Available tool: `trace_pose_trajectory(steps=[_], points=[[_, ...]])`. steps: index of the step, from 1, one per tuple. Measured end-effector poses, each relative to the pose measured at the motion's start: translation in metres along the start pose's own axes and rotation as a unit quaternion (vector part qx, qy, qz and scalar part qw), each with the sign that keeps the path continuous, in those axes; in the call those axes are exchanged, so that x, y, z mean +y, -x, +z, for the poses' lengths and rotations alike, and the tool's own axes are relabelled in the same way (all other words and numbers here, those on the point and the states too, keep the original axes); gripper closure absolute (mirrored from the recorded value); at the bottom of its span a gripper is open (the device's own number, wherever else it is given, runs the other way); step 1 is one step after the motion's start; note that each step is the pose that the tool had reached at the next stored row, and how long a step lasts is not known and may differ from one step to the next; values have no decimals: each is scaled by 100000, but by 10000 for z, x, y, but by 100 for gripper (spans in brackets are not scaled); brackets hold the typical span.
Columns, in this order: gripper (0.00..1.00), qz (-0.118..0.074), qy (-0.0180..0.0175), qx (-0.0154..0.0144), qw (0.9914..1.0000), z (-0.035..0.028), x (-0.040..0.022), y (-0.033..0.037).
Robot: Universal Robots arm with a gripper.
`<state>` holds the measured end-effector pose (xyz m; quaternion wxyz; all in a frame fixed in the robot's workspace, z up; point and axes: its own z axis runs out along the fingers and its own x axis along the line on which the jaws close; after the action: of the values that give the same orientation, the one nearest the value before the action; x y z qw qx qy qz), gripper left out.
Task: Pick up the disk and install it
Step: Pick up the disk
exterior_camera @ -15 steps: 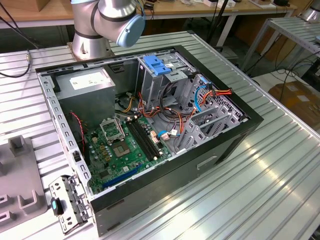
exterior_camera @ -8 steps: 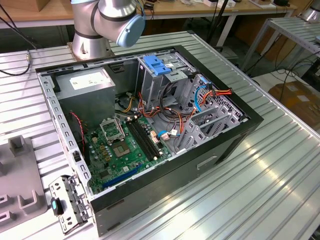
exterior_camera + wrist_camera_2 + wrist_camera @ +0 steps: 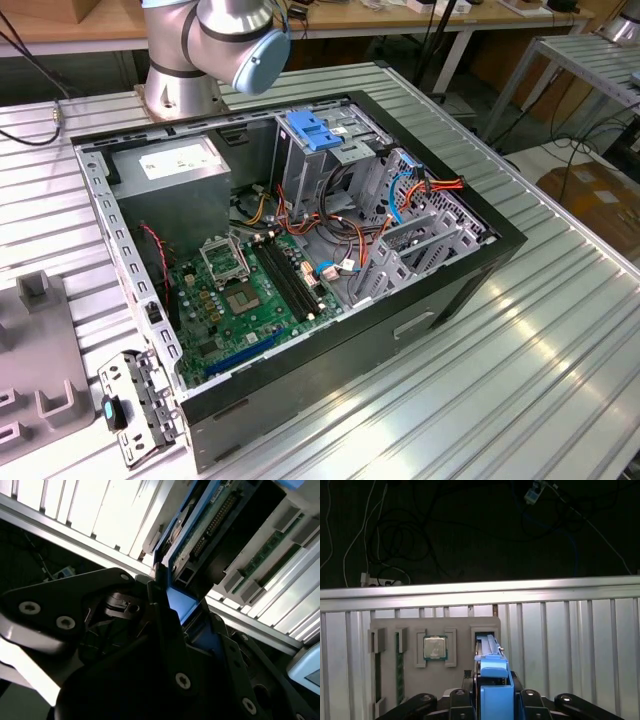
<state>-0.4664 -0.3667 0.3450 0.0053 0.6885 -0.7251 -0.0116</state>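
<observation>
In the first wrist view the gripper (image 3: 496, 699) is pressed together on the disk (image 3: 489, 652), with a black finger on each side of its blue rail. The disk is on edge at a slot of the grey tray (image 3: 464, 676), beside a processor chip (image 3: 435, 647) and a memory stick (image 3: 398, 667) in their own recesses on the ribbed worktop (image 3: 570, 645). Its far end overlaps the slot's frame in this view, so the grasp looks made, though I cannot tell whether the lift has begun. In the exterior view the open computer case (image 3: 450, 290) lies on its side with its grey drive cage (image 3: 300, 170) under the blue bracket (image 3: 315, 130); no disk shows there, so the installing remains undone.
</observation>
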Motion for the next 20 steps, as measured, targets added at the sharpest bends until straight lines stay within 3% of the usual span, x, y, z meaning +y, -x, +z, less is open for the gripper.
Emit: trace_pose_trajectory(steps=[20], points=[[63, 1, -2, -3, 100000, -190, 5, 2]])
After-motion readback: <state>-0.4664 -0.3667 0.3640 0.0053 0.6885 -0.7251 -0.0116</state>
